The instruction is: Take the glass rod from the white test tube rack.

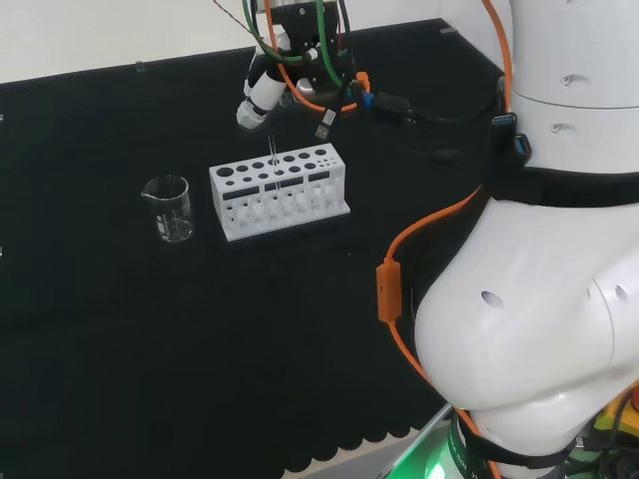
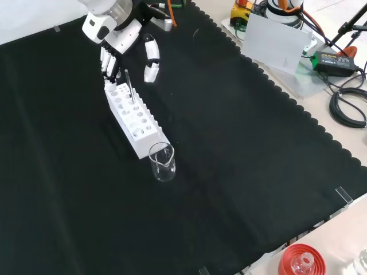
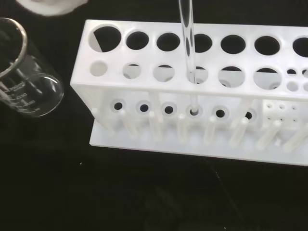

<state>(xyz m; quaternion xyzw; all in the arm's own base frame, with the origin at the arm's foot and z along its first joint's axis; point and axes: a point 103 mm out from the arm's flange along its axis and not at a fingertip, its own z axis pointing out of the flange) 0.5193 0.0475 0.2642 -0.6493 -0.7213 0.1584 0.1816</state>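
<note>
Now, from left to right in my head view: the beaker [image 1: 169, 207], then the white rack [image 1: 279, 191] with the glass rod [image 1: 272, 160] upright in a hole, the hand [image 1: 262, 97] just above, fingers relaxed, holding nothing.

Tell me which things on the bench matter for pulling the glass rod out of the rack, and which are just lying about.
Part of the job:
glass rod, standing in the rack
white test tube rack
hand, above the rack

Just lying about:
glass beaker, beside the rack
red ribbed ring, off the cloth
</note>
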